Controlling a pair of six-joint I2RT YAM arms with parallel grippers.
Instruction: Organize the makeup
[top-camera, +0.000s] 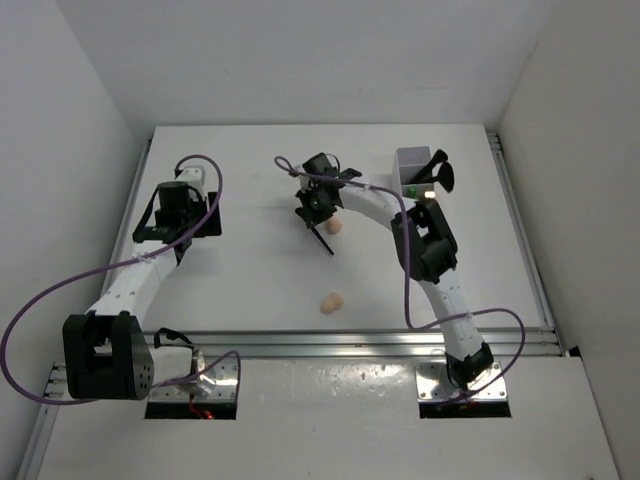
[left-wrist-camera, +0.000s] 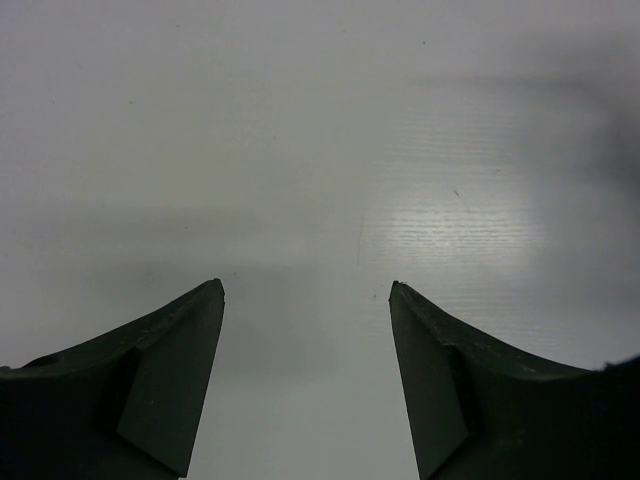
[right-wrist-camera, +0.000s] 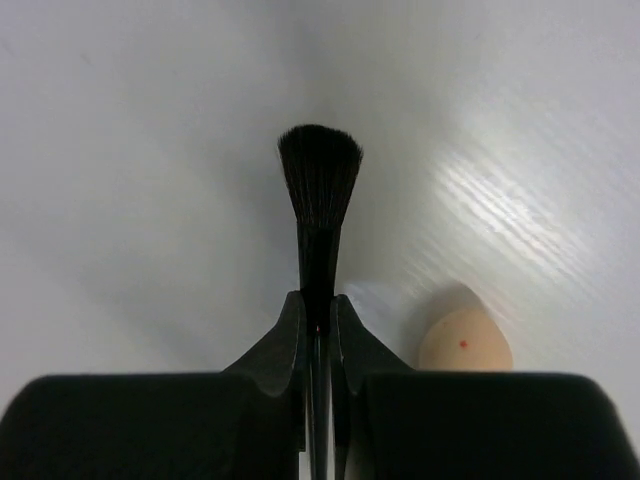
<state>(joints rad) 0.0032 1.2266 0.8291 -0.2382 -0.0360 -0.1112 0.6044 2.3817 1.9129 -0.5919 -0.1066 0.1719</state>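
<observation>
The right claw (right-wrist-camera: 318, 312) is pressed together on a thin black makeup brush (right-wrist-camera: 320, 180), pinching its handle just below the flared, dark bristle head. In the wrist view the brush runs straight out along the fingers, with the bristles pointing away from the camera toward the flat white table (right-wrist-camera: 120, 150). Whether the bristles touch the table cannot be told. From above, this claw sits near the middle of the table, a little toward the far side, and the brush slants out of it toward the near edge.

A peach egg-shaped sponge (right-wrist-camera: 465, 345) lies just beside the claw on its right, apart from the brush. A second peach sponge (top-camera: 332, 302) lies nearer the arm bases.

A white compartmented plastic box (top-camera: 412, 160) stands at the far right of the table, well apart from the claw and to its right. It holds dark brushes and something green. The brush probably has to travel rightward to the box, with its long axis brought upright over a compartment.

The left claw (left-wrist-camera: 305, 288) hangs spread and holds nothing. It is over bare table at the far left, much farther from the box than the right claw.
</observation>
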